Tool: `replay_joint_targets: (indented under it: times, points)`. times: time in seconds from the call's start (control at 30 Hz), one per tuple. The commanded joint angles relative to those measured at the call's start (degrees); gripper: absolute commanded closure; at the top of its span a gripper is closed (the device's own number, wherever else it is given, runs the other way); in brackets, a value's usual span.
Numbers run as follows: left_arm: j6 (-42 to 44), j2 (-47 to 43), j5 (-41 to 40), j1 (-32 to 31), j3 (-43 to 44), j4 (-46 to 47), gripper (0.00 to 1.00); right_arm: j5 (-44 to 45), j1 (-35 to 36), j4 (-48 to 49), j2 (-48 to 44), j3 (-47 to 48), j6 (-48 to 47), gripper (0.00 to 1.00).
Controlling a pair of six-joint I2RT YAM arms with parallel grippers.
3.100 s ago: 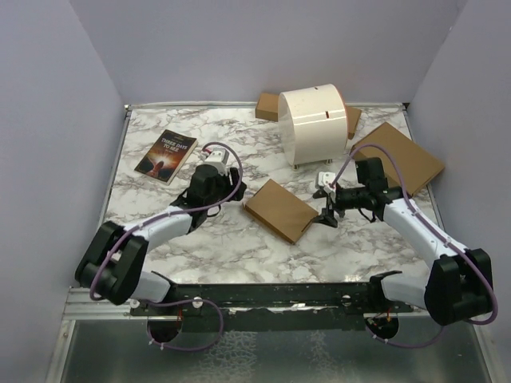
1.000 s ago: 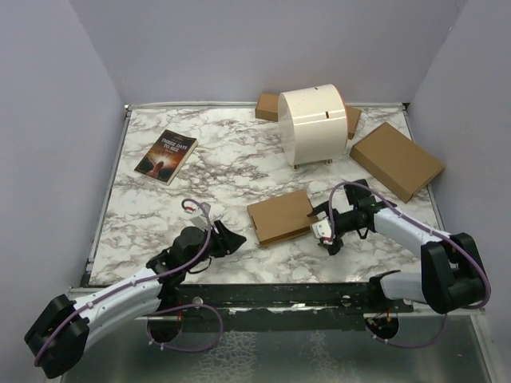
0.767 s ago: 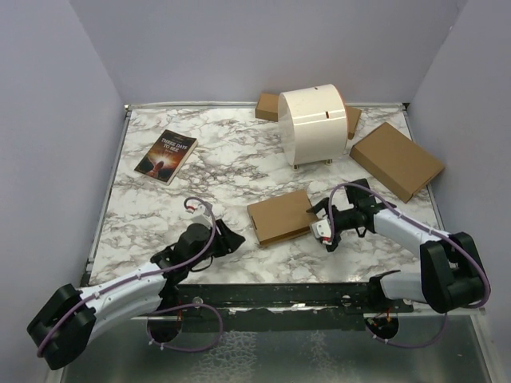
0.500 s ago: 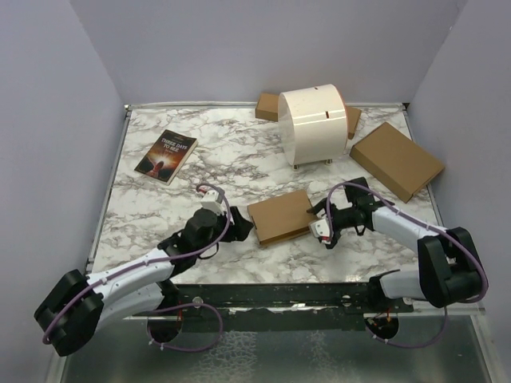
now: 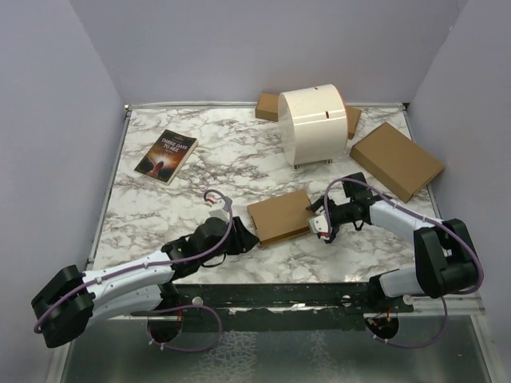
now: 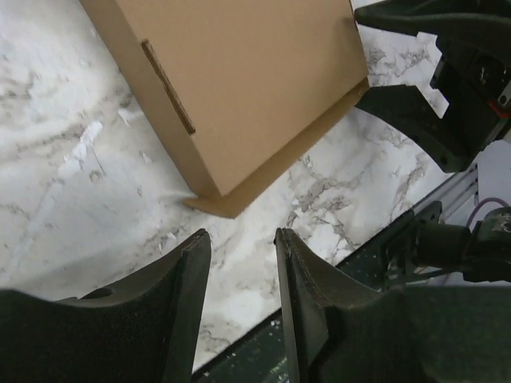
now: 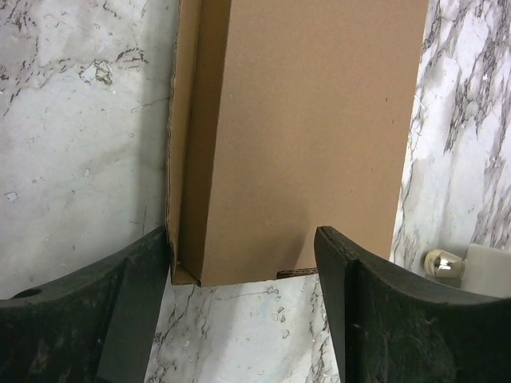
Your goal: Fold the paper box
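The left hand [image 5: 246, 238] has come right in now: a moment ago it was just off the box's left end, and it is now nosing at the near-left corner of the paper box [image 5: 279, 217]. Its fingers stand a narrow gap apart with nothing between them, the box corner just ahead. The box lies flat and closed-looking on the marble surface [image 5: 239, 152], centre-front. It has swung round from its earlier diagonal to sit squarer to the arms. At the box's right end, the right hand [image 5: 317, 224] has stayed in place, only sinking lower. Its fingers are spread wide and straddle that end, and a loose side flap shows along one edge in the wrist view. With both hands at the box, this looks like a bracing set-up for tucking that flap, so the folding seems nearly done. The box carries no print, only a thin slot in its side wall. The book [image 5: 165, 156], well apart at far left, has a pale capital title too small to read surely. The larger cardboard box [image 5: 397, 159] and the white drum [image 5: 313, 124] show no lettering.
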Motion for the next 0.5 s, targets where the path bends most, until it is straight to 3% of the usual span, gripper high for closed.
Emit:
replay_joint_targets:
  times: [0.0, 0.27, 0.47]
  points:
    - [-15.03, -0.94, -10.75, -5.48, 1.10, -7.98, 0.58, -0.30, 0.14, -0.31, 0.66, 0.64, -0.28, 0.29]
    - [-27.87, 9.99, -20.00, -10.62, 7.91, -16.34, 0.57, -0.46, 0.14, -0.13, 0.04, 0.29, 0.35, 0.30]
    - [-32.09, 13.48, -22.76, -13.29, 8.42, -13.67, 0.57, -0.17, 0.14, -0.07, 0.54, 0.03, 0.30, 0.32]
